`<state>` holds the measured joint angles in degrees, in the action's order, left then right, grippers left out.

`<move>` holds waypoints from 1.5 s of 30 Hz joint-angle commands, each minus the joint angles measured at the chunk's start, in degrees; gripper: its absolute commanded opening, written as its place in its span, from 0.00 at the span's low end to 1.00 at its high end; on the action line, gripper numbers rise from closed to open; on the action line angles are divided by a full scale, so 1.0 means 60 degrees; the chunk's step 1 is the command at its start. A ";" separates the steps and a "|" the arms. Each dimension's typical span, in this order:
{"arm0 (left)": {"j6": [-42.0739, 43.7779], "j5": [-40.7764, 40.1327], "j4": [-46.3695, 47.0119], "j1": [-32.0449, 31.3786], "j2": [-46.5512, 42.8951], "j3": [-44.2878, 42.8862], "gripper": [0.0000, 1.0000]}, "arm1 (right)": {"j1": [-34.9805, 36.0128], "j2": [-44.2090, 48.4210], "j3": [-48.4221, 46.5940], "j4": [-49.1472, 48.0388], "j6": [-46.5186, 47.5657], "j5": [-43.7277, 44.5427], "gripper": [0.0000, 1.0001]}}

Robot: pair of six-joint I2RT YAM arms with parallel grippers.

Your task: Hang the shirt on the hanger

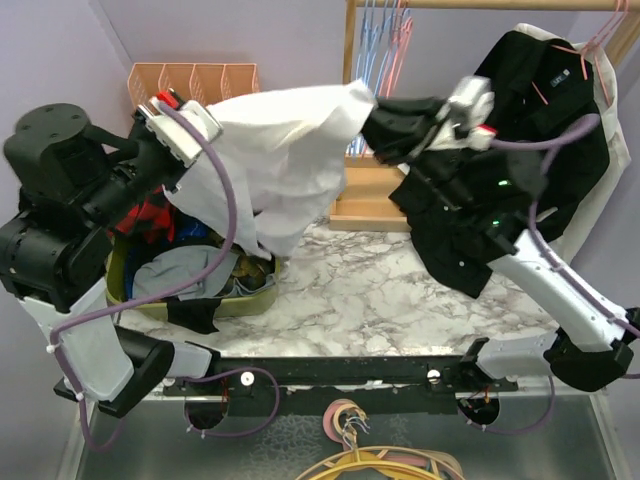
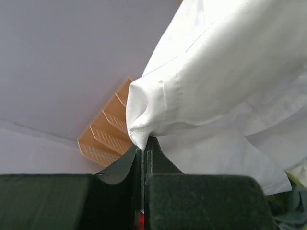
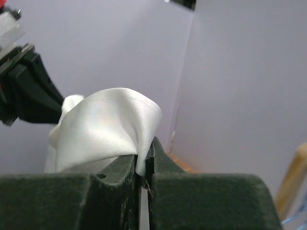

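The white shirt (image 1: 285, 150) hangs in the air, stretched between my two grippers above the marble table. My left gripper (image 1: 208, 112) is shut on the shirt's left edge; the left wrist view shows the fabric (image 2: 216, 81) pinched at the fingertips (image 2: 142, 146). My right gripper (image 1: 372, 112) is shut on the shirt's right edge; the right wrist view shows a fold of white cloth (image 3: 105, 129) clamped between the fingers. A pink hanger (image 1: 598, 40) shows at the top right under a hung black shirt. Empty pink hangers are in view beside the light-blue ones.
A black shirt (image 1: 520, 150) hangs on the wooden rack at right. Light-blue hangers (image 1: 385, 30) hang from the rail (image 1: 480, 4). A green bin (image 1: 250, 298) of clothes sits at left. An orange organiser (image 1: 190, 80) stands at the back wall.
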<state>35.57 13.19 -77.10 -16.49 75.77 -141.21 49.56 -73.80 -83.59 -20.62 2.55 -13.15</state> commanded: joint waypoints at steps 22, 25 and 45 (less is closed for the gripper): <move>-0.0331 0.2262 0.1514 -0.1265 0.2042 0.0531 0.00 | 0.0046 0.2052 0.1011 0.3043 0.1014 0.3612 0.01; 0.0055 0.2414 0.2047 -0.1266 0.0901 0.4797 0.00 | 0.0042 0.2657 0.3130 0.3785 -0.0443 0.3992 0.01; -0.2133 -0.1015 0.6150 -0.1265 0.2774 0.8472 0.05 | -0.3012 -0.0172 0.6789 0.1771 -0.3948 0.0538 0.01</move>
<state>26.52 13.08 -43.07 -24.10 87.24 -87.53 33.65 -70.50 -40.86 -6.37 -16.32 -2.87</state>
